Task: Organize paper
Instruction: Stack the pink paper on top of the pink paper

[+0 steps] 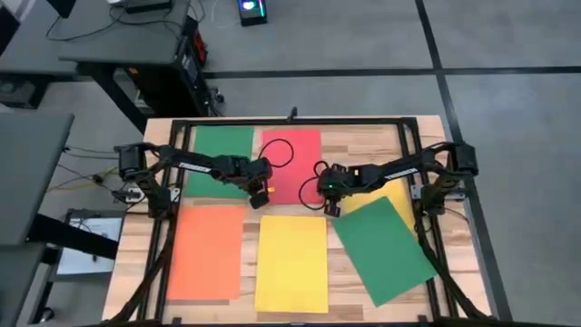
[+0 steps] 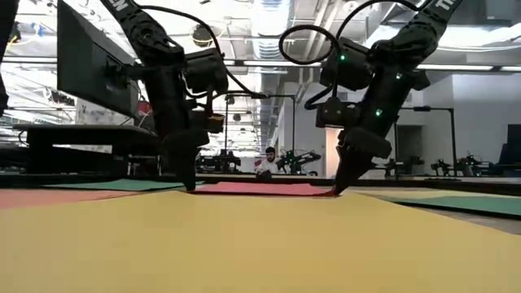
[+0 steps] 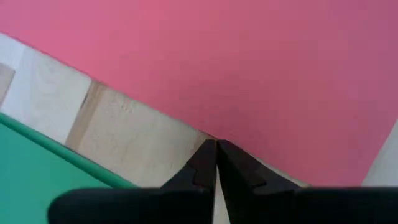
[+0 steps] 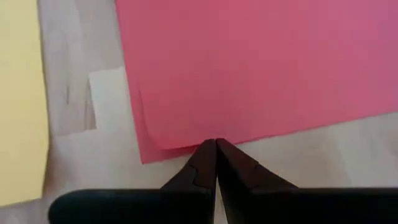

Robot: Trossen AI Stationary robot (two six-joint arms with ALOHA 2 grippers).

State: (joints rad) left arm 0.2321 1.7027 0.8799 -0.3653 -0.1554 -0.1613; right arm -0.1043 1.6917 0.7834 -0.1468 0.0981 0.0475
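Using the pink-red sheet as the landmark. Nearest the front edge of the table, the yellow sheet lies just in front of it, the orange sheet front-left, and a green sheet front-right. That green one is skewed, with a bit of yellow showing under its far edge. Everything else lies flat with its long axis running front to back.

Both grippers sit at the pink-red sheet's near edge: left gripper at the near-left corner, right gripper at the near-right corner. Each has its fingers pressed together, tips down at the edge. I can't tell if they actually pinch paper.

Another green sheet lies just left of the landmark.

My guess: this stuff is featherlight, floppy and slides easily on wood, so grab a corner or edge.
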